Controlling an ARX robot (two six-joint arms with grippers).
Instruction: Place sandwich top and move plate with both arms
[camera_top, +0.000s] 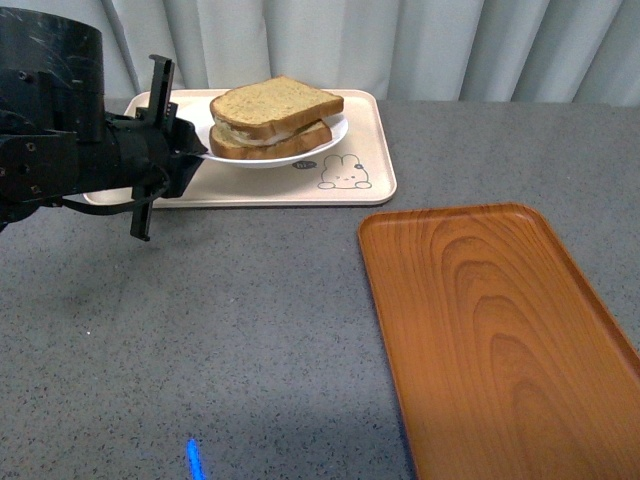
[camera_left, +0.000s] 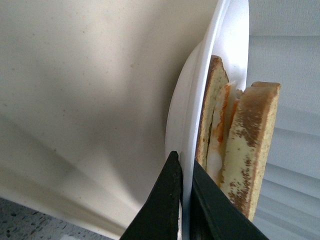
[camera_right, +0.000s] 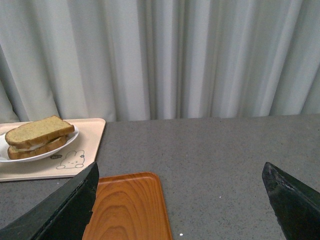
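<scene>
The sandwich top (camera_top: 277, 101), a tan speckled slice, lies on the lower slice and its egg filling on the white plate (camera_top: 330, 135). The plate is tilted, its left side raised above the beige rabbit-printed tray (camera_top: 250, 190) at the back left. My left gripper (camera_top: 200, 155) is shut on the plate's left rim. In the left wrist view its fingers (camera_left: 184, 165) pinch the thin white rim (camera_left: 187, 125), with the sandwich top (camera_left: 252, 145) just beyond. My right gripper (camera_right: 180, 172) is open and holds nothing, hovering near the orange tray (camera_right: 127, 205), far from the plate (camera_right: 70, 140). It is outside the front view.
The orange wood-grain tray (camera_top: 490, 330) lies bare at the front right of the grey speckled table (camera_top: 220, 330). Pale curtains (camera_top: 400, 45) hang behind the table's far edge. The left arm's black body (camera_top: 50, 120) fills the left side.
</scene>
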